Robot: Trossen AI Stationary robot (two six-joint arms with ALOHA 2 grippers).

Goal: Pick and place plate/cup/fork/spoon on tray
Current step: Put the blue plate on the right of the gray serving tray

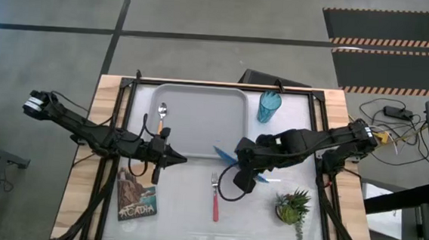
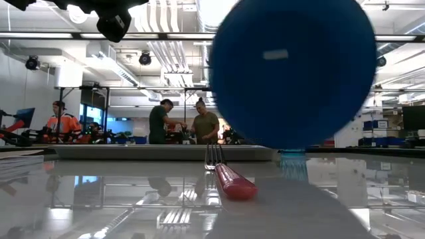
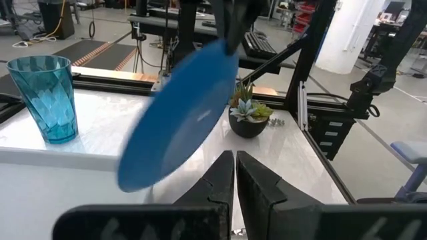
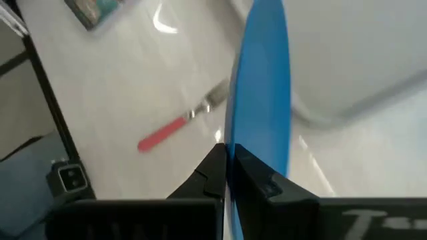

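Closest to the table-level camera, the blue plate (image 2: 295, 70) fills much of the view, lifted off the table and tilted nearly on edge. The right gripper (image 4: 227, 157) is clamped on its rim, holding it just off the tray's (image 1: 201, 96) front right corner, above the bare table. The left gripper (image 1: 172, 158) waits at the tray's front left corner, fingers pressed together and holding nothing. Judging by the layout, the task is early to midway: the spoon (image 1: 162, 116) already lies inside the tray along its left rim, the only thing in it. The fork (image 1: 215, 196) lies on the table in front of the tray. The cup (image 1: 269, 106) stands upright, apparently empty, just outside the tray's right rim.
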